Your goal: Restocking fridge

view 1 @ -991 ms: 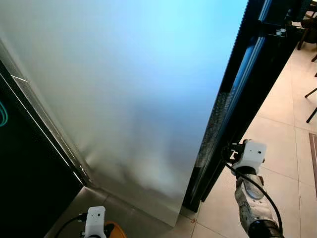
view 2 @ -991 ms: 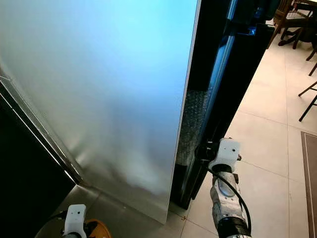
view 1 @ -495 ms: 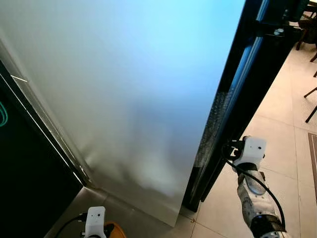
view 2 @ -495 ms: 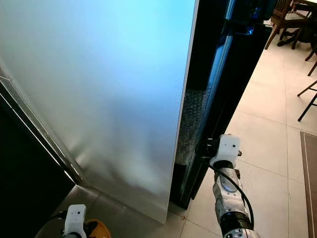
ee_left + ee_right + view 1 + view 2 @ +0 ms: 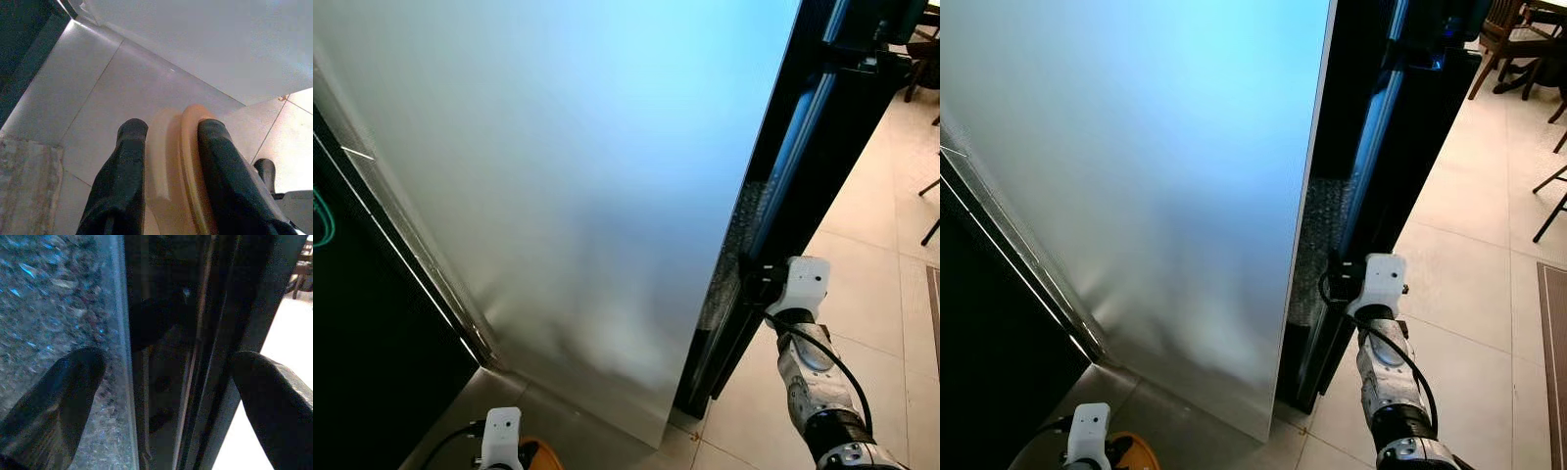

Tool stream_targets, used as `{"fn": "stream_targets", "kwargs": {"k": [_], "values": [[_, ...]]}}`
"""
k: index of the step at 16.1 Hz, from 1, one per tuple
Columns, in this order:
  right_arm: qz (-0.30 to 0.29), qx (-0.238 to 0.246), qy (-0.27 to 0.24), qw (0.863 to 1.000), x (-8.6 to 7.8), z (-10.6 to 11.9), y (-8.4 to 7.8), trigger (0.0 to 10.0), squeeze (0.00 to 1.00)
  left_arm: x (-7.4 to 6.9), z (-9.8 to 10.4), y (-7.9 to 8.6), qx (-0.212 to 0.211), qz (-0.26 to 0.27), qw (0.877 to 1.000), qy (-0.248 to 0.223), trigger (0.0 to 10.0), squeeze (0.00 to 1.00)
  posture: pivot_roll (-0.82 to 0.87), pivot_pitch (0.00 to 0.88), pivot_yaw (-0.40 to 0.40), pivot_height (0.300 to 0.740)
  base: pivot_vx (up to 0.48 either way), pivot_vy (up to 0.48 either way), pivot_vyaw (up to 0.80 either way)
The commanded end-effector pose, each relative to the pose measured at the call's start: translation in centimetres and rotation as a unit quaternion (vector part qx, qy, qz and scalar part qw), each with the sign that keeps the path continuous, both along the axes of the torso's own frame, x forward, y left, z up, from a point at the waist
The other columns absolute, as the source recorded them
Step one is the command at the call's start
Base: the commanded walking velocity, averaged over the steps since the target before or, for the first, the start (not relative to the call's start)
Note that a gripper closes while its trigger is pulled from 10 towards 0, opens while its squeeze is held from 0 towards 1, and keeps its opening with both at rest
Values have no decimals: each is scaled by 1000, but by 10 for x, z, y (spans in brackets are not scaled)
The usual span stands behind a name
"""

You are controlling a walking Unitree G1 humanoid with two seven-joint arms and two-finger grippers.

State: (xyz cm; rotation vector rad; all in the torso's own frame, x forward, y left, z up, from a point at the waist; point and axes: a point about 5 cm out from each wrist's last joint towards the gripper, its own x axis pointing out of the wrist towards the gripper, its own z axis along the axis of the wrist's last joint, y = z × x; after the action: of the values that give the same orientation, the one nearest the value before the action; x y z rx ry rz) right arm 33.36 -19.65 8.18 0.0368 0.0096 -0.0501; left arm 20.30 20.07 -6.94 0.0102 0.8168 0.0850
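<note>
Right gripper (image 5: 166, 396) spread wide, holding nothing, door (image 5: 54, 298) edge between its fingers. Left gripper (image 5: 168, 147) clamped on an orange item (image 5: 178, 166), low over the floor (image 5: 73, 98). Risk: fingers slipping off the thin edge; item dropping if jolted.

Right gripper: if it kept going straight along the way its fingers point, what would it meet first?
Most likely the dark edge of the fridge door. The right gripper is open, one finger on the bubbled side panel side, the other toward the floor. Depth is unclear, but the edge looks close.
</note>
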Motion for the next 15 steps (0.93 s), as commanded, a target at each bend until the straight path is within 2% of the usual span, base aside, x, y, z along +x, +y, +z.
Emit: {"fn": "stream_targets", "kwargs": {"k": [1, 6, 12, 15], "values": [[-7, 4, 2, 1000, 0, -1, -1, 10000, 0, -14, -8, -1, -1, -6, 999, 31, 10000, 0, 1, 29, -5, 740, 0, 0, 0], [-45, -3, -10, 999, -1, 5, -19, 10000, 0, -15, -9, -1, 0, -8, 999, 34, 10000, 0, 0, 29, -5, 740, 0, 0, 0], [-72, -17, 0, 997, -11, -1, -38, 10000, 0, -15, -9, -1, 0, -11, 999, 37, 10000, 0, -5, 29, -5, 740, 0, 0, 0], [-118, -26, 13, 993, -28, -11, -62, 10000, 0, -15, -9, -2, -1, -12, 999, 38, 10000, 0, -5, 29, -5, 740, 0, 0, 0]]}}
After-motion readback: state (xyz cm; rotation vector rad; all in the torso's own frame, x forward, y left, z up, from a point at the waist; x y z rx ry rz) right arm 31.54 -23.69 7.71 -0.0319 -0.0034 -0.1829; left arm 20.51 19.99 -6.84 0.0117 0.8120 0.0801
